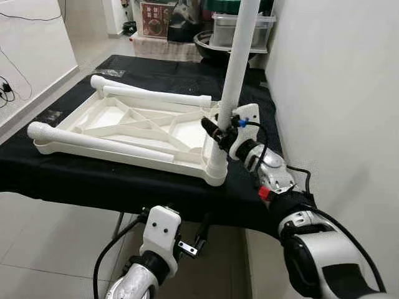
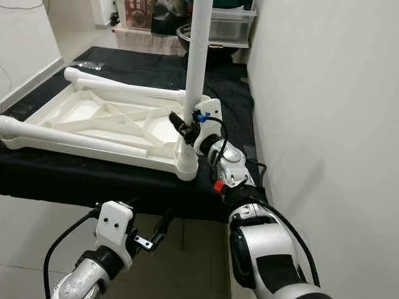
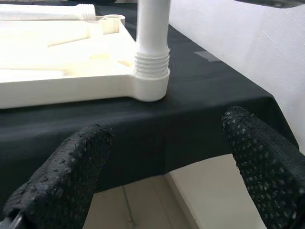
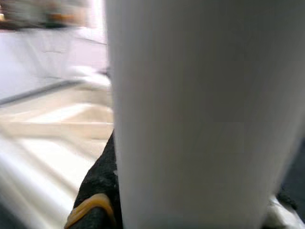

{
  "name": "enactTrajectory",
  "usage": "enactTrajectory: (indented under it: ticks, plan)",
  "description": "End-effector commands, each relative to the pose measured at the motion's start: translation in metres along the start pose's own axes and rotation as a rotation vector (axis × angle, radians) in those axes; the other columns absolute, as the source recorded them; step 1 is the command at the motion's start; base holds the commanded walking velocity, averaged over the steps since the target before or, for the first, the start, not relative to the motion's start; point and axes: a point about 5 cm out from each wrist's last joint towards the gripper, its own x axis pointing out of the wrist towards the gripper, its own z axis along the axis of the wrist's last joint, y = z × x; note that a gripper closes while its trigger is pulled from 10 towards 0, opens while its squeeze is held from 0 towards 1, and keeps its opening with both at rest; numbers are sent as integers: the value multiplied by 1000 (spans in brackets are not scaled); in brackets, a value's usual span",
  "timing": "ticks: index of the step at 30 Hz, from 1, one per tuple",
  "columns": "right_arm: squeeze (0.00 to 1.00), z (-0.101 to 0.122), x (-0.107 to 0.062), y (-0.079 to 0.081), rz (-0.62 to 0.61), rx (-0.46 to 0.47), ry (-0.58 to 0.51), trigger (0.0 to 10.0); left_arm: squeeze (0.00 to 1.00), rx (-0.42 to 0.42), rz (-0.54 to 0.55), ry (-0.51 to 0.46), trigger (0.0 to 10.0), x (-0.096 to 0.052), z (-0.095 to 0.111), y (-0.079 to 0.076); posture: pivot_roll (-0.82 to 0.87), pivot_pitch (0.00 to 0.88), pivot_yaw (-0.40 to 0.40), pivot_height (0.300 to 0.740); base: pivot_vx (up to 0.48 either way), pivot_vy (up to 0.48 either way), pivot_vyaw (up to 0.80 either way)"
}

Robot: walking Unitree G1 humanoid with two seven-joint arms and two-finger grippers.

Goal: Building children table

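The white plastic table top lies upside down on a black-covered table. One white leg stands upright in the threaded corner socket at the near right. My right gripper is shut on this leg just above the socket; the leg looms close in the right wrist view, with one black finger beside it. Three more legs lie on the top, one along the front and two along the back. My left gripper hangs open in front of the table's front edge, holding nothing.
A white wall runs close along the table's right side. The black cloth hangs over the front edge, with tiled floor below. Plastic storage boxes and a dark basin stand behind the table.
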Motion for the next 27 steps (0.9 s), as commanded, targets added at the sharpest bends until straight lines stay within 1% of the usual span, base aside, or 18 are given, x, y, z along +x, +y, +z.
enactTrajectory:
  ticks: [1, 2, 3, 4, 5, 6, 7, 8, 9, 10, 13, 14, 18, 19, 20, 22, 26, 27]
  plan:
    - [0, -6, -5, -20, -219, -65, 50, 0, 0, 8, -2, 15, 10000, -1, -3, -1, 64, 66, -79, 740, 0, 0, 0]
    - [0, -5, -6, -23, -298, -72, 49, 0, 0, 8, -3, 15, 10000, -1, -3, -1, 63, 62, -80, 740, 0, 0, 0]
    - [0, -5, -6, -23, -298, -72, 49, 0, 0, 8, -3, 15, 10000, -1, -3, -1, 63, 62, -80, 740, 0, 0, 0]
    - [0, -3, -6, -22, -362, -77, 45, 0, 0, 8, -4, 16, 10000, -1, -3, -1, 63, 64, -83, 740, 0, 0, 0]
    - [0, -3, -6, -22, -362, -77, 45, 0, 0, 8, -4, 16, 10000, -1, -3, -1, 63, 64, -83, 740, 0, 0, 0]
    - [0, -2, -5, -20, -405, -78, 42, 0, 0, 8, -4, 17, 10000, -1, -3, -1, 63, 64, -82, 740, 0, 0, 0]
    - [0, 2, -6, -19, -469, -96, 30, 0, 0, 8, -5, 16, 10000, -1, -3, -1, 63, 64, -82, 740, 0, 0, 0]
    - [0, 2, -6, -19, -469, -96, 30, 0, 0, 8, -5, 16, 10000, -1, -3, -1, 63, 64, -82, 740, 0, 0, 0]
    - [0, 4, -6, -15, -539, -102, 30, 0, 0, 9, -5, 15, 10000, -1, -3, -1, 63, 64, -82, 740, 0, 0, 0]
    - [0, 4, -6, -15, -539, -102, 30, 0, 0, 9, -5, 15, 10000, -1, -3, -1, 63, 64, -82, 740, 0, 0, 0]
    - [0, 3, -5, -5, -687, -66, 65, 0, 0, 9, -3, 17, 10000, 0, -3, -1, 64, 72, -87, 740, 0, 0, 0]
    - [0, 3, -5, -5, -687, -66, 65, 0, 0, 9, -3, 17, 10000, 0, -3, -1, 64, 72, -87, 740, 0, 0, 0]
    - [0, 1, -7, -2, -870, 23, 107, 0, 0, 11, 0, 14, 10000, 0, -2, 0, 67, 75, -93, 740, 0, 0, 0]
    - [0, 1, -7, -2, -870, 23, 107, 0, 0, 11, 0, 14, 10000, 0, -2, 0, 67, 75, -93, 740, 0, 0, 0]
    - [0, 1, -9, -2, -909, 36, 112, 0, 0, 12, 2, 16, 10000, 0, -2, 0, 68, 78, -92, 740, 0, 0, 0]
    - [0, 5, -10, -2, -978, 17, 87, 0, 0, 13, 3, 16, 10000, -1, -2, 0, 65, 79, -90, 740, 0, 0, 0]
    - [0, 6, -11, 2, -998, 25, 91, 0, 0, 13, -1, 18, 10000, -1, -2, -1, 68, 82, -89, 740, 0, 0, 0]
    - [0, 7, -9, 5, -981, 32, 88, 6941, 0, 12, -2, 19, 10000, -1, -2, -1, 71, 85, -89, 740, 0, 0, 0]
